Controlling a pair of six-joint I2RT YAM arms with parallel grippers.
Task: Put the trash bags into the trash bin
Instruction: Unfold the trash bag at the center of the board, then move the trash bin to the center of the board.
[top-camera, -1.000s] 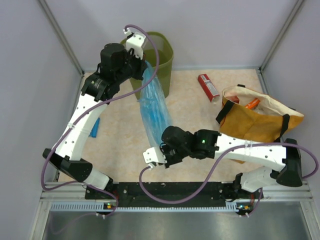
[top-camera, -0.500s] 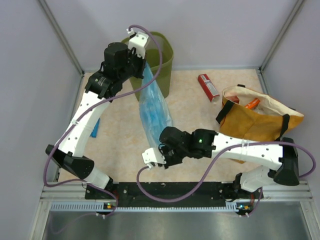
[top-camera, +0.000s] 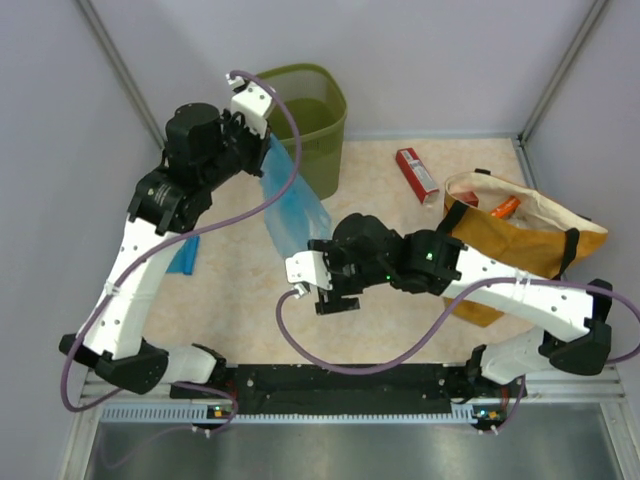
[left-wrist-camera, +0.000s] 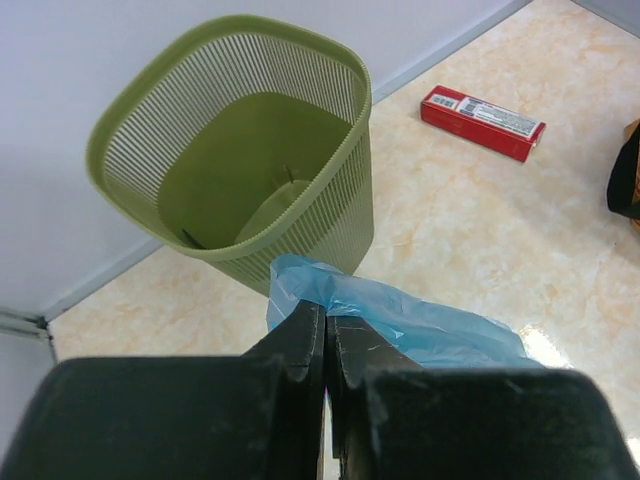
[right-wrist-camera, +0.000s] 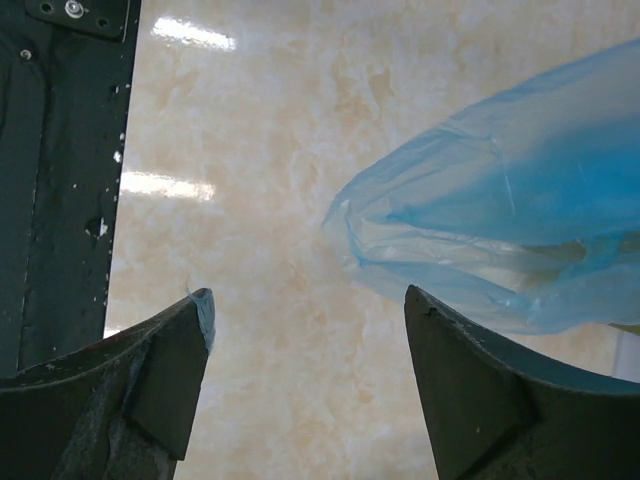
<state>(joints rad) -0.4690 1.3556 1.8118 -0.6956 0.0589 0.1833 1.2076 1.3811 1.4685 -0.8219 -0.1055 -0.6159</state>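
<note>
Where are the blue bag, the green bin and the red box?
blue bag (top-camera: 292, 205): top view, middle of the hanging film.
green bin (left-wrist-camera: 330, 205): left wrist view, its mesh side wall.
red box (top-camera: 416, 172): top view, middle of its top face.

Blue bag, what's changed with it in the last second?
The right gripper opened and let go of the blue bag's lower end, so the bag now hangs from the shut left gripper alone. That gripper swung left, away from the bin, carrying the bag's top with it. The bin, red box, orange sack and small folded bag stayed put.
</note>
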